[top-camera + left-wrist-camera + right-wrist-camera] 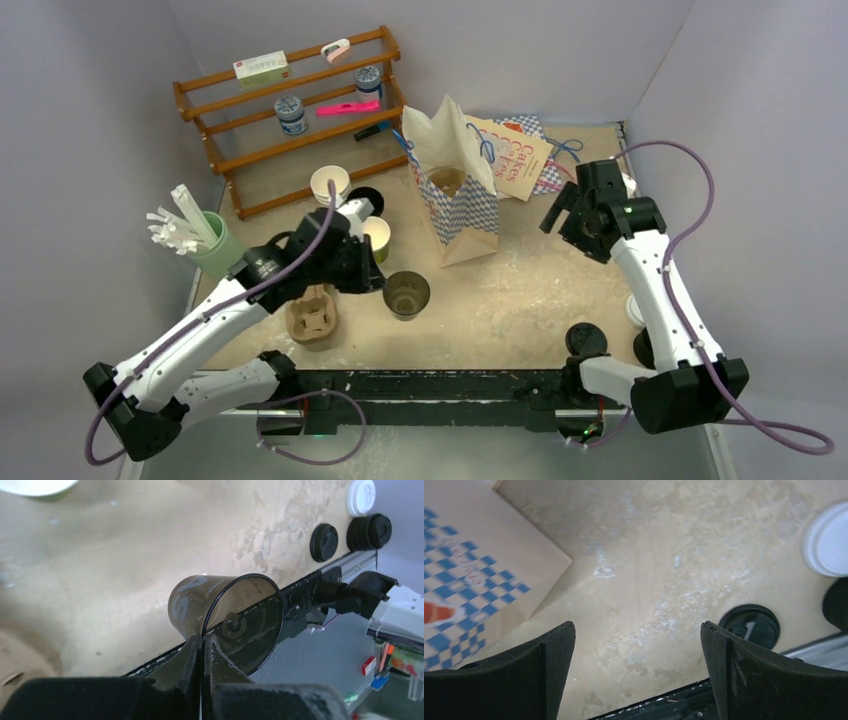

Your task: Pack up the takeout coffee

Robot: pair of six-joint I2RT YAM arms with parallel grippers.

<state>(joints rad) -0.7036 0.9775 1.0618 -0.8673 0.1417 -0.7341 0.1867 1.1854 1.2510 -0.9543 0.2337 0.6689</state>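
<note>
Pinching the rim of the cup, dark brownish and open-mouthed, the left gripper is clamped; the right gripper gapes. Fingers hide the lower rim.

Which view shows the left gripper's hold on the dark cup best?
Left wrist: the left gripper pinches the dark cup by its rim, close up. Top external shows it small, from above; right wrist misses it.

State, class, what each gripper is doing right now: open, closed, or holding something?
Left gripper: closed, pinching the rim of the cup.
Right gripper: open, holding nothing.
</note>
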